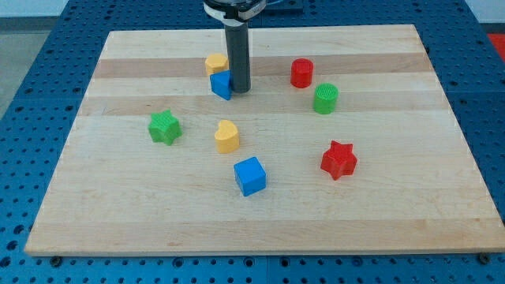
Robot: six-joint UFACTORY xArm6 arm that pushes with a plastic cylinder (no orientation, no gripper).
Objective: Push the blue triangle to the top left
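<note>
Blue cube (250, 175): seen nearest the camera, a glossy plastic block with flat faces, set below the blue triangle and slightly toward the view's right of it.
Tabletop (379, 221): made of pale wooden planks with a lengthwise grain; a blue perforated surface is seen around it.
Blue triangle (222, 84): a small smooth wedge-like block, found in the upper middle of the tabletop; which way it points and its long axis cannot be made out from this angle.
My tip (239, 89): the lower end of a dark, matte, round rod, placed just beside the blue triangle on the view's right, apparently touching it.
Gripper: none is carried, so no state can be told.
Yellow block (216, 64): rounded in outline, exact shape unclear, set directly above the blue triangle and touching or nearly touching it.
Yellow heart (226, 136): placed below the blue triangle, between it and the blue cube.
Green star (164, 127): ridged and matte, set below and to the view's left of the blue triangle.
Red cylinder (301, 73): placed to the view's right of the blue triangle.
Green cylinder (325, 99): ribbed sides, further right and slightly lower.
Red star (338, 160): well apart, toward the lower right.
</note>
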